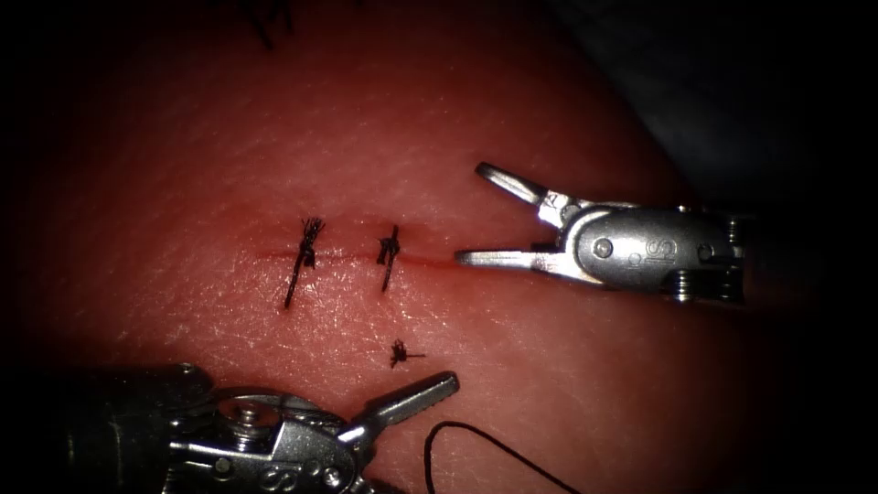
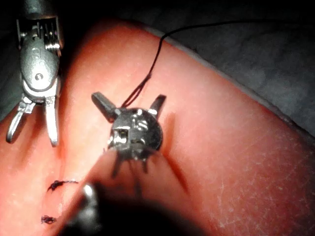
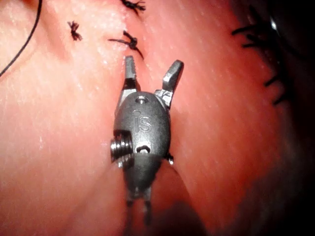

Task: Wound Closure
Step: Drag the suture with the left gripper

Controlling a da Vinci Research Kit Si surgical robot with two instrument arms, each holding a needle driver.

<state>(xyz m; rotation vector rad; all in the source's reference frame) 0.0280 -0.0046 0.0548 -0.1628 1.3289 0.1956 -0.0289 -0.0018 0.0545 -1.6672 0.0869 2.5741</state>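
Note:
The tissue (image 1: 512, 384) bears a horizontal cut (image 1: 430, 262) crossed by two knotted stitches (image 1: 309, 245) (image 1: 389, 249). My right tool (image 1: 468, 215) hovers at the cut's right end, jaws wide open and holding nothing; I see it open in the right wrist view too (image 3: 151, 68), just short of a stitch (image 3: 131, 42). My left tool (image 1: 416, 434) lies low at the front, open, with one jaw (image 1: 416, 398) pointing up-right. In the left wrist view its open jaws (image 2: 129, 101) straddle the black thread (image 2: 156, 59) without gripping it. The thread (image 1: 485, 444) loops beside the left tool.
A short cut end of thread (image 1: 400, 352) lies on the tissue in front of the cut. More dark stitches (image 3: 266, 49) sit on the far part of the tissue. The tissue's edge and a grey cloth (image 2: 256, 54) lie beyond the left tool.

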